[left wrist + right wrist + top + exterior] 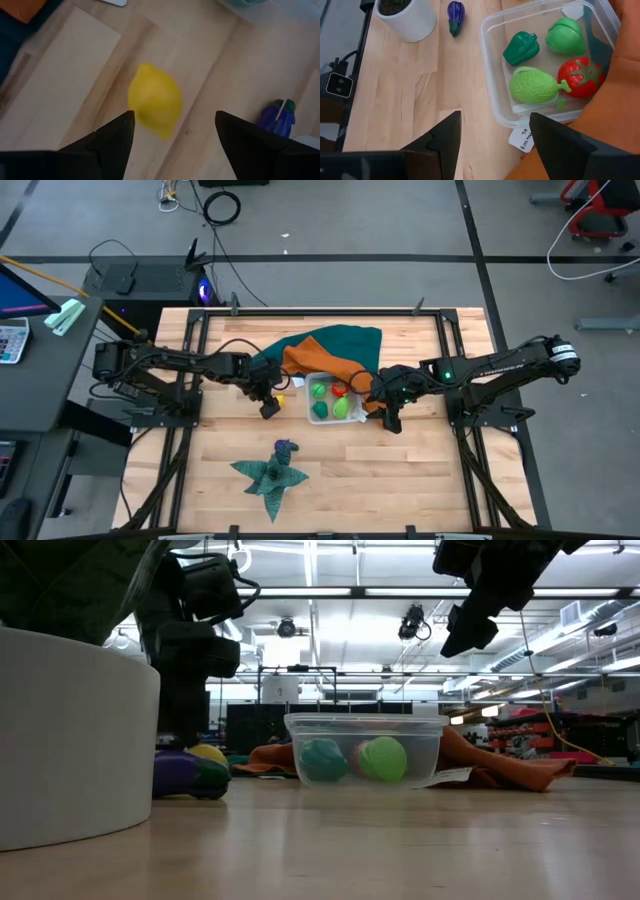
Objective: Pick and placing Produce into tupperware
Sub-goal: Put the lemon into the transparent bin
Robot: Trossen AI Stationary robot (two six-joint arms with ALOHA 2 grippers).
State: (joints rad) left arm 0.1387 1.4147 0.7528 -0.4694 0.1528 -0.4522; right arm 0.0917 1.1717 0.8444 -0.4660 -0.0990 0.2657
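The clear tupperware stands mid-table on its base. It holds a dark green pepper, two light green pieces and a red tomato. A yellow lemon lies on the wood left of it. My left gripper is open just above the lemon, one finger on each side, with no touch showing. A purple eggplant lies nearer the table's near edge. My right gripper is open and holds nothing, raised off the tupperware's right near corner.
An orange cloth and a teal cloth lie behind and right of the tupperware. A white pot with a dark green star-shaped top stands near the near edge, beside the eggplant. Bare wood lies along the near edge.
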